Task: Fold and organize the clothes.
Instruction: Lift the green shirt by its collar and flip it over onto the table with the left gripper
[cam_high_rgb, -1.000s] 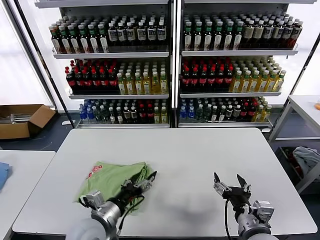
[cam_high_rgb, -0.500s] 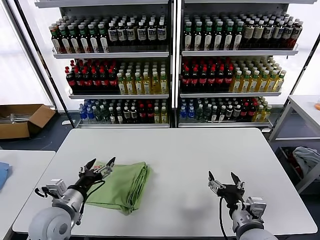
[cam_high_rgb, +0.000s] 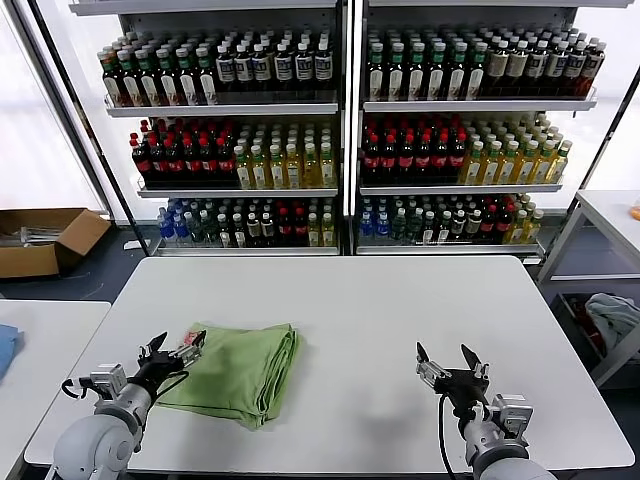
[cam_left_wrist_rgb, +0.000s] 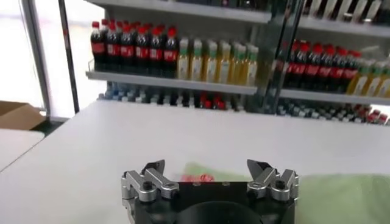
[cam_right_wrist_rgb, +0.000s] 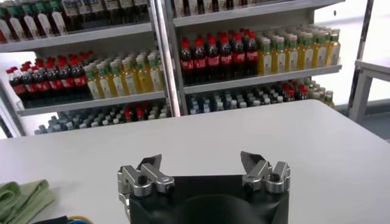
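A light green shirt (cam_high_rgb: 238, 366) lies folded into a flat bundle on the white table (cam_high_rgb: 380, 310), left of the middle, with a bit of red print showing at its left corner (cam_high_rgb: 187, 341). My left gripper (cam_high_rgb: 172, 346) hovers open just off that left edge, nothing between its fingers; in the left wrist view the green shirt (cam_left_wrist_rgb: 341, 192) and its red print (cam_left_wrist_rgb: 201, 178) show beyond the left gripper (cam_left_wrist_rgb: 207, 167). My right gripper (cam_high_rgb: 446, 358) stands open and empty over bare table at the front right, seen as the right gripper (cam_right_wrist_rgb: 203, 161) in its own wrist view, with a corner of the shirt (cam_right_wrist_rgb: 21, 198) far off.
Shelves full of bottles (cam_high_rgb: 350, 140) stand behind the table. A cardboard box (cam_high_rgb: 45, 240) lies on the floor at far left, a second table (cam_high_rgb: 40, 340) stands to the left, and a side table (cam_high_rgb: 610, 215) is at the right.
My left gripper has let go of the shirt's right side and swung back to the left, past the bundle's left edge. The shirt has settled flat. The right gripper shifted slightly.
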